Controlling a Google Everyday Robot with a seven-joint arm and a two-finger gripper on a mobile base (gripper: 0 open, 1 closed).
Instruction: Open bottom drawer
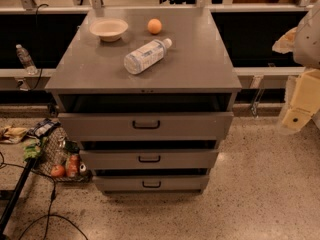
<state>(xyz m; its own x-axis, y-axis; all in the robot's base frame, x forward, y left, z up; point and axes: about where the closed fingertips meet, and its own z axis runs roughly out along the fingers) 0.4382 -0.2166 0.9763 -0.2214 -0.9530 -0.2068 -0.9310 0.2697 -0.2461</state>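
The grey metal cabinet (pixel 145 66) stands in the middle of the camera view. The bottom drawer (pixel 120 183) is the lowest of three, with a short flat grey front and a small black bar handle (pixel 151 184). Its front sits just behind the middle drawer's front (pixel 115 159), with a dark gap above it. The tall top drawer (pixel 100 125) stands out a little from the cabinet. My gripper (pixel 299 106), cream-coloured, is at the right edge of the view, well right of the cabinet and above drawer height, holding nothing that I can see.
On the cabinet top lie a clear water bottle (pixel 146 55) on its side, a beige bowl (pixel 108 29) and an orange (pixel 154 26). A wire basket of groceries (pixel 61 160) and black cables (pixel 47 209) are on the floor at the left. Speckled floor lies in front.
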